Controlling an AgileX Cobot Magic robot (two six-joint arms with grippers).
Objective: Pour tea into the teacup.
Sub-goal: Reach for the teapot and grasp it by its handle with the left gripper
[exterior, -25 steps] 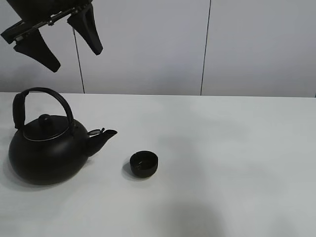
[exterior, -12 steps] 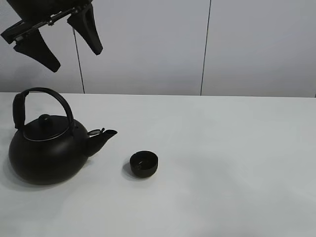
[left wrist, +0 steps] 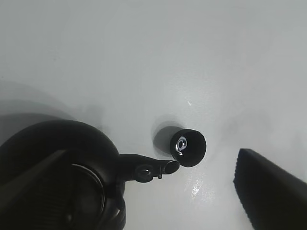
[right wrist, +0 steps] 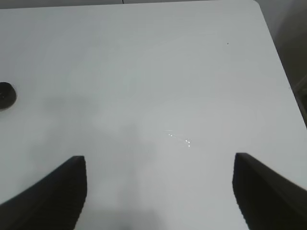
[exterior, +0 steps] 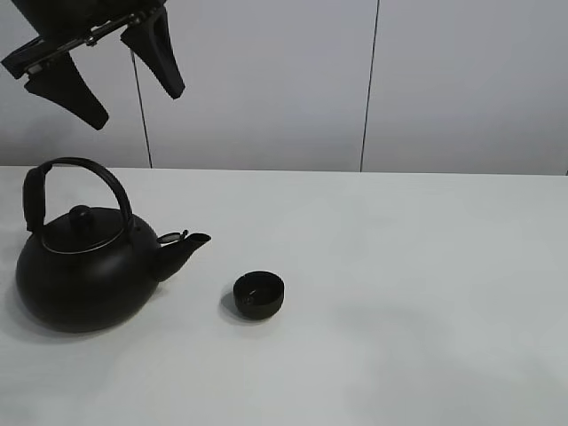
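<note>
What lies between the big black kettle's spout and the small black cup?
Nothing: bare white tabletop separates the black kettle's spout from the small black teacup, per the exterior high view.

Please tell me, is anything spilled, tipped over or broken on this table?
Nothing stands out. The kettle stands upright with its lid on. The teacup sits upright near the spout without touching it. No puddle or stain shows on the table.

The teacup (exterior: 259,295) is small, round and black. It stands upright on the bench (exterior: 426,266), near the kettle (exterior: 84,275) spout, not touching it.
</note>
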